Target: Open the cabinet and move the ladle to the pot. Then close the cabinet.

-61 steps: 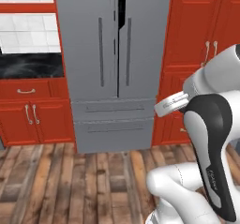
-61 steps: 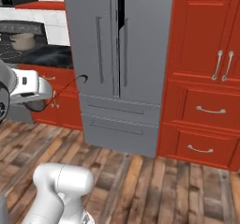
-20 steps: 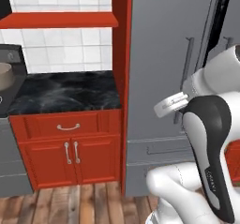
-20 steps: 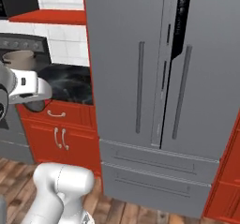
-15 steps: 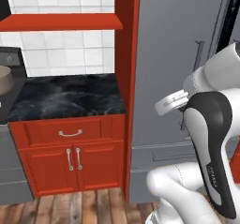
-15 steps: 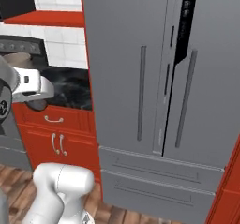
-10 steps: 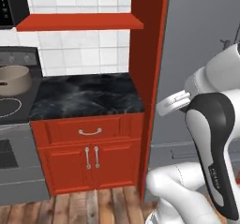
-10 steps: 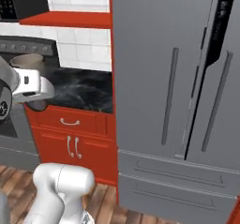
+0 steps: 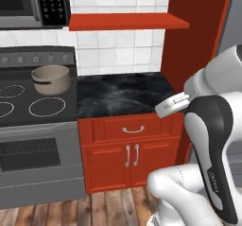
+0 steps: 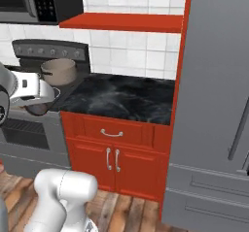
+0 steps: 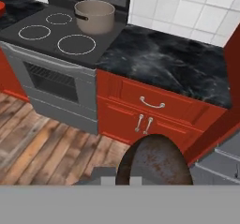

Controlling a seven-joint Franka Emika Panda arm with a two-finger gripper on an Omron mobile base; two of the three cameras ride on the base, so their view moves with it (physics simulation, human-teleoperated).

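Note:
The pot (image 9: 51,78) stands on the back right burner of the stove, seen also as the pot (image 10: 59,71) and the pot (image 11: 95,16). It is round and tan with a dark side handle. My gripper (image 10: 38,108) hangs shut on the ladle in front of the stove, well short of the pot and lower than the counter edge. The white wrist (image 9: 172,106) sticks out over the counter's right end. The cabinet is out of view.
A black marble counter (image 9: 120,93) lies right of the stove (image 9: 28,108), over a red drawer and low doors (image 9: 131,154). A red open shelf (image 9: 125,21) and a microwave (image 9: 33,5) hang above. The grey fridge (image 10: 219,105) stands to the right.
The whole picture has shifted: the base has driven left, so the fridge slid off to the right and the stove and pot came into view. The arm keeps its pose.

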